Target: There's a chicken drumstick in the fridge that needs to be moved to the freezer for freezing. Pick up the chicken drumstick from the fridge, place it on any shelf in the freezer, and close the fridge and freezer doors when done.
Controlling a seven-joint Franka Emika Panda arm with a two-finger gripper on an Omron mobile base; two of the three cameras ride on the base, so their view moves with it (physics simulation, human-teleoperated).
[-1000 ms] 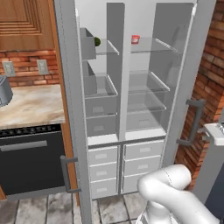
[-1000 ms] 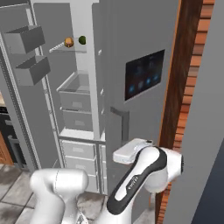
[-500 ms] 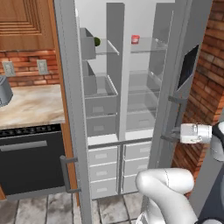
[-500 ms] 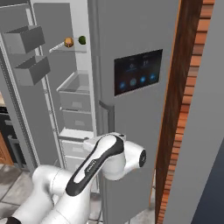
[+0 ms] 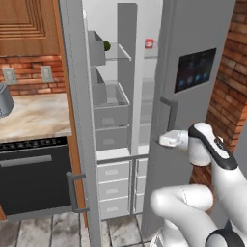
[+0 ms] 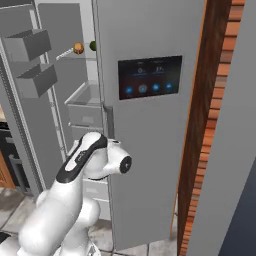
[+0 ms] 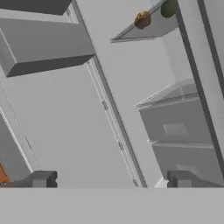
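1. The chicken drumstick point(image 6: 78, 48) lies on a high freezer point(image 6: 75, 100) shelf beside a dark green ball point(image 6: 93, 45).
2. Our pincer point(image 7: 111, 179) is wide and empty.
3. The touchscreen door point(image 6: 150, 125) looks nearly closed; the plain door point(image 5: 79, 135) stands open.

nothing readable is showing: the touchscreen panel point(image 6: 150, 77) on the right door point(image 6: 150, 150) is displaying only small, blurred blue icons.

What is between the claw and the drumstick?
Nothing visible. From the hand view, the open claw looks straight up past bare grey wall to the drumstick on its high shelf, beside a green ball.
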